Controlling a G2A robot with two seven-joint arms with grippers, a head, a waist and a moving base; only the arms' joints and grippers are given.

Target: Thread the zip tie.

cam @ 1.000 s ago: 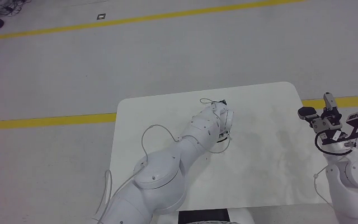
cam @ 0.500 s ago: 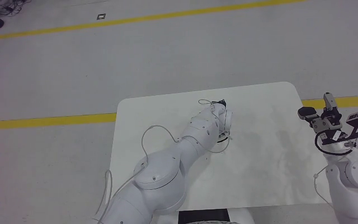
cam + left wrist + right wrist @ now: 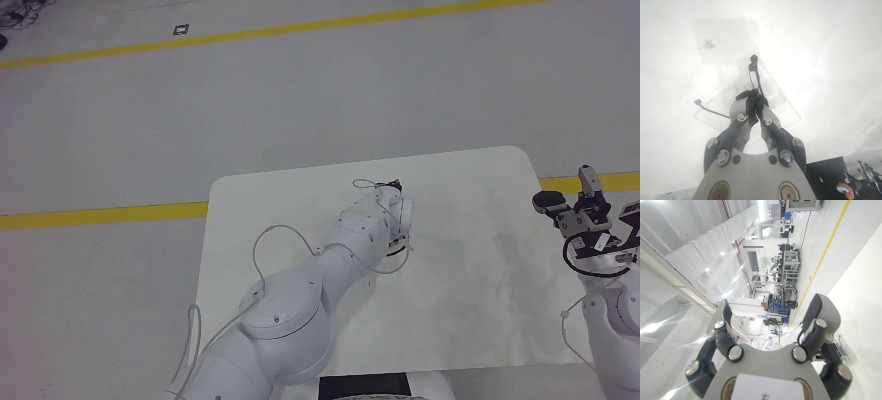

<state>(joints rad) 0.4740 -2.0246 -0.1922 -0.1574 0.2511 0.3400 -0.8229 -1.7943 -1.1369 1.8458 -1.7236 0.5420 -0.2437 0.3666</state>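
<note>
The white table [image 3: 480,280] carries a clear tray [image 3: 785,108] near its middle. Well apart at the table's right side, the right gripper [image 3: 770,306] hangs with its jaws wide and empty. Over the tray, the left gripper [image 3: 755,106] is pinched tight on the black zip tie [image 3: 758,81]. Its long axis runs in line with the fingers, head end pointing away from the wrist. Threading looks underway; glare may hide whether the tail has entered the head. Next calls for a steady pull. A second tie [image 3: 711,112] lies beside.
</note>
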